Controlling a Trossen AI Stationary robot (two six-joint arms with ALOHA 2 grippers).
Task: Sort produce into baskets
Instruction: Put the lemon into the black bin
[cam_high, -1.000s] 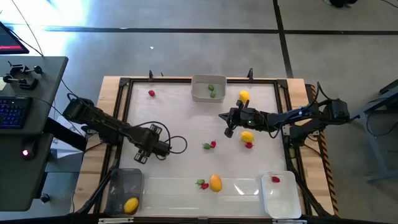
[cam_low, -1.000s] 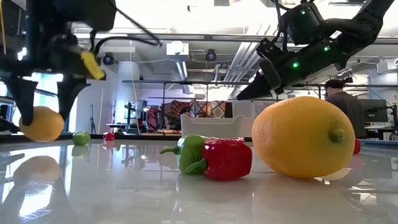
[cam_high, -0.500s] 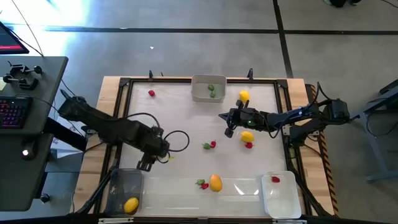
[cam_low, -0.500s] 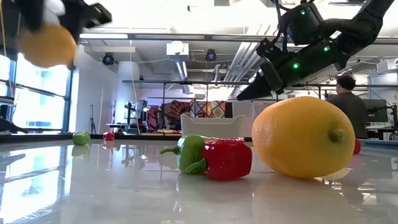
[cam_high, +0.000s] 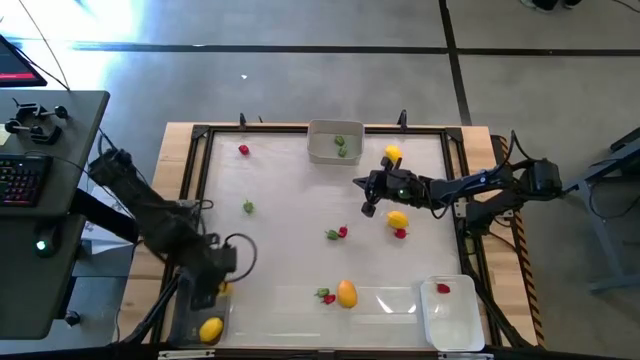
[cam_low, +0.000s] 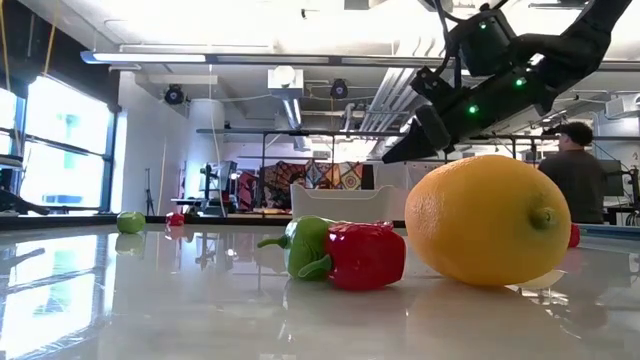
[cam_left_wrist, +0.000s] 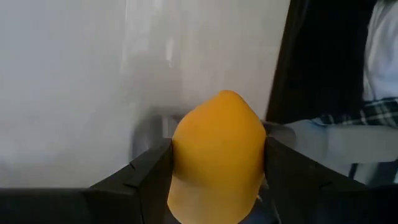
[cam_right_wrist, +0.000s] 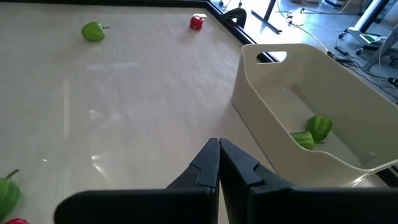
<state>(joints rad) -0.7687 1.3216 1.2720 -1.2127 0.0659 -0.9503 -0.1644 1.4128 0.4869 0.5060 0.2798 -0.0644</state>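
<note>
A lemon (cam_left_wrist: 216, 155) is clamped between the fingers of the left gripper (cam_high: 218, 285) – held above the dark bin (cam_high: 196, 318) at the near left corner. The right gripper (cam_high: 368, 197) is pressed together, empty, beside the grey bin (cam_high: 335, 141).

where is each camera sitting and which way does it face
High view: overhead, straight down on the table, both arms.
Low view: tabletop height, facing the room, a lemon closest; right arm overhead.
Left wrist view: on the left arm, left gripper clamping a lemon.
Right wrist view: on the right arm, past the shut right gripper at the pale grey bin.
Shared: that bin also shows from overhead.
</note>
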